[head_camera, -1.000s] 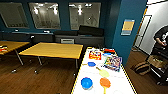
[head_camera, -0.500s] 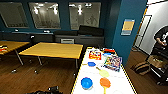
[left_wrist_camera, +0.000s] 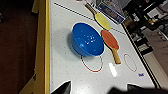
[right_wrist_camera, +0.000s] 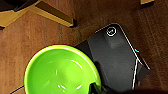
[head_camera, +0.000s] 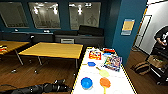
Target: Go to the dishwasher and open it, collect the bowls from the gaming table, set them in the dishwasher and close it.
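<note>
The gaming table (head_camera: 120,79) has a white top with yellow edges and stands at the lower right of the head view. On its near end rests a blue bowl (head_camera: 86,83). In the left wrist view the blue bowl (left_wrist_camera: 87,42) sits upright on the table top (left_wrist_camera: 65,70), a short way beyond my left gripper (left_wrist_camera: 90,91), which is open and empty. My right gripper (right_wrist_camera: 97,89) is shut on the rim of a bright green bowl (right_wrist_camera: 61,71), held over the wooden floor. The dishwasher is out of view.
An orange paddle (head_camera: 105,82), a yellow paddle (head_camera: 104,73), a blue paddle (head_camera: 91,64) and game boxes (head_camera: 113,62) lie on the gaming table. Wooden tables (head_camera: 53,50) stand to the left. A person (head_camera: 162,37) is at the far right. My dark base (right_wrist_camera: 117,57) is below the green bowl.
</note>
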`<state>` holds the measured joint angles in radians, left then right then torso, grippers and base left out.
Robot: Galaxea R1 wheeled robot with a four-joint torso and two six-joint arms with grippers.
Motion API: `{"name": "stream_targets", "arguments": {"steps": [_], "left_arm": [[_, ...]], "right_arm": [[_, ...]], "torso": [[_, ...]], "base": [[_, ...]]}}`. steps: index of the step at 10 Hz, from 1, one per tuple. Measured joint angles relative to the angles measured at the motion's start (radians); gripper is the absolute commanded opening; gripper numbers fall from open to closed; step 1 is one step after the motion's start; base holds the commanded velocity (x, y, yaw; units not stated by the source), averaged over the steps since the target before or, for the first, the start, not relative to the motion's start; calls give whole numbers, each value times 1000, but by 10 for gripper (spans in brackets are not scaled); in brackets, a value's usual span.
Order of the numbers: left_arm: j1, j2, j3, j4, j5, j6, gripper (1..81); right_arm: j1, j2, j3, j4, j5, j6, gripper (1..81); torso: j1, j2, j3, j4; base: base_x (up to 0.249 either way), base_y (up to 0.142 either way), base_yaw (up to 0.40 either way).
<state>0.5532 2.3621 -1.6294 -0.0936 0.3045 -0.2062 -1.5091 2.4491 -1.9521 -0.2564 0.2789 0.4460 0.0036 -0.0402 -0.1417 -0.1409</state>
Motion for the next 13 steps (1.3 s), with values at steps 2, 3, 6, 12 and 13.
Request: {"name": "stream_targets", "arguments": {"steps": [2,3,6,12,13], "left_arm": [[-9,45,-28,0,15,0,811],[-11,75,-36,0,18,0,811],[-13,97,-47,1,26,0,811],[-19,114,-55,1,22,0,811],[-23,107,-55,1,17,0,811]], "right_arm": [[5,5,0,-2,1,0,10],[5,6,0,-3,1,0,10],[9,11,0,-10,0,0,10],[32,11,0,-27,5,0,10],[34,12,0,-32,7,0,10]], "torso": [[0,0,0,0],[0,0,0,0],[0,0,-7,0],[1,1,-149,0],[1,1,-153,0]], "base": [[0,0,0],[0,0,0],[0,0,0],[0,0,0],[0,0,0]]}}
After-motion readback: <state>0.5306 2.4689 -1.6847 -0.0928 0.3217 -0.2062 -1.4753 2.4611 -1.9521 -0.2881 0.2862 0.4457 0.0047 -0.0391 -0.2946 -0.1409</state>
